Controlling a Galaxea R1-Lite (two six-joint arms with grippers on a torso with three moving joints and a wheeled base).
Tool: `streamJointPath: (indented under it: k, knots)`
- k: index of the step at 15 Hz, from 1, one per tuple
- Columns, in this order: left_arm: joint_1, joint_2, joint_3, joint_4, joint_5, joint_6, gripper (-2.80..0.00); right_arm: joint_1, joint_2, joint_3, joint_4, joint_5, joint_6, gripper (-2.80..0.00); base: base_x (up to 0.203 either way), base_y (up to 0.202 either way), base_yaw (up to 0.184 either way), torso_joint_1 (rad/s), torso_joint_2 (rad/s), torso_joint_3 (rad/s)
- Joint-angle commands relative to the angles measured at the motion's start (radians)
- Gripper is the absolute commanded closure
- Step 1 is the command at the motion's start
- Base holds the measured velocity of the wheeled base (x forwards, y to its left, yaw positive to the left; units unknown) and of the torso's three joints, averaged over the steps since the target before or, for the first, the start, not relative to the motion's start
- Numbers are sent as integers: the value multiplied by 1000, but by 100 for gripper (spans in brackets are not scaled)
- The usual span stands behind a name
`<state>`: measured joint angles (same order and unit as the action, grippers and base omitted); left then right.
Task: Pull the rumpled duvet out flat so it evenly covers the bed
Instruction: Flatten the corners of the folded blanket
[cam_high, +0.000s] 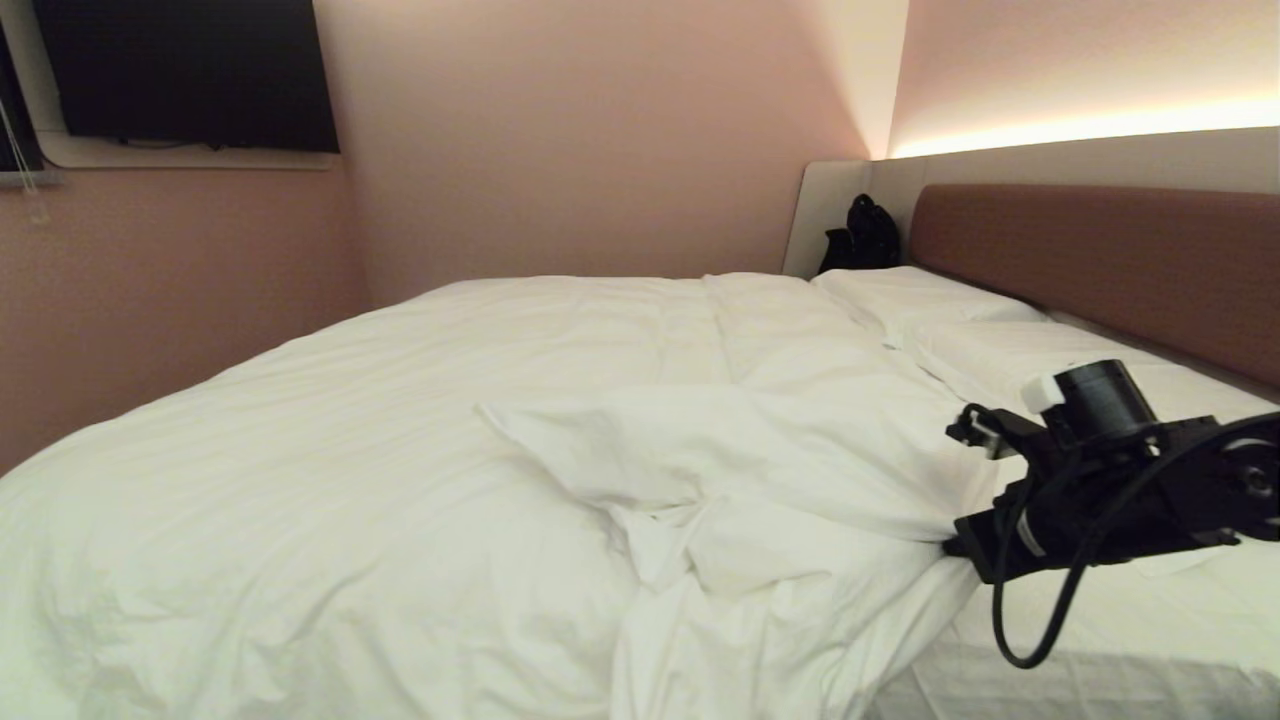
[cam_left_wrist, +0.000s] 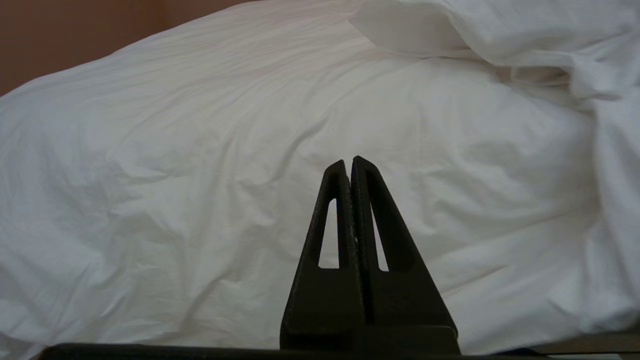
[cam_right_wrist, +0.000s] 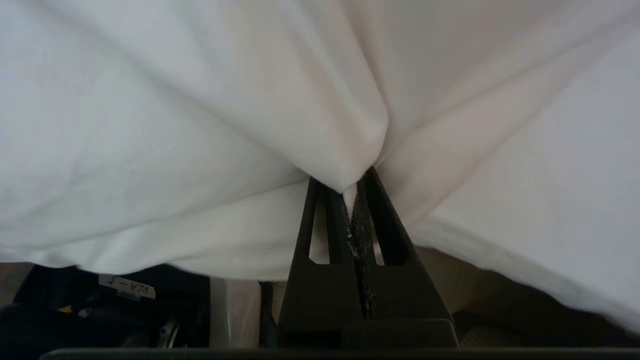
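- My right gripper is clamped on a fold of the duvet; in the right wrist view the cloth pinches into a point between the two black fingers and fans out from there.
- In the head view I see the right arm at the right side, over the bed, its wrist against a bunched ridge of duvet — the fingertips themselves are hidden there.
- The duvet covers the left and middle of the bed fairly smoothly, but near the middle a corner is folded back and the cloth is heaped in creases toward the right arm.
- To the right of that heap the sheet lies bare.
- Two pillows lie along the headboard, with a dark bag in the corner beyond them.
- My left gripper is closed on nothing, fingers pressed together, pointing at the duvet's side.
- A dark screen hangs on the wall.
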<state>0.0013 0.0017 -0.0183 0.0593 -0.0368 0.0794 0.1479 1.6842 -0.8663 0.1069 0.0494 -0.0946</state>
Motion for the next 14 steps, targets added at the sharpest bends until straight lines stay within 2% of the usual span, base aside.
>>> streamJointPath:
  k: [1, 5, 10, 11, 14]
  knots:
    - [0, 0, 0, 1, 0, 0, 0, -27, -161, 91, 1, -1, -7, 0, 0, 0, 0, 0, 0, 0]
    - [0, 0, 0, 1, 0, 0, 0, -44, -290, 225, 3, -2, -11, 0, 0, 0, 0, 0, 0, 0]
    - [0, 0, 0, 1, 0, 0, 0, -45, -290, 266, 2, 0, -8, 0, 0, 0, 0, 0, 0, 0]
    - [0, 0, 0, 1, 0, 0, 0, -45, -287, 271, 1, -1, -8, -280, 0, 0, 0, 0, 0, 0]
    - [0, 0, 0, 1, 0, 0, 0, -45, -274, 283, 1, 0, 2, -280, 0, 0, 0, 0, 0, 0]
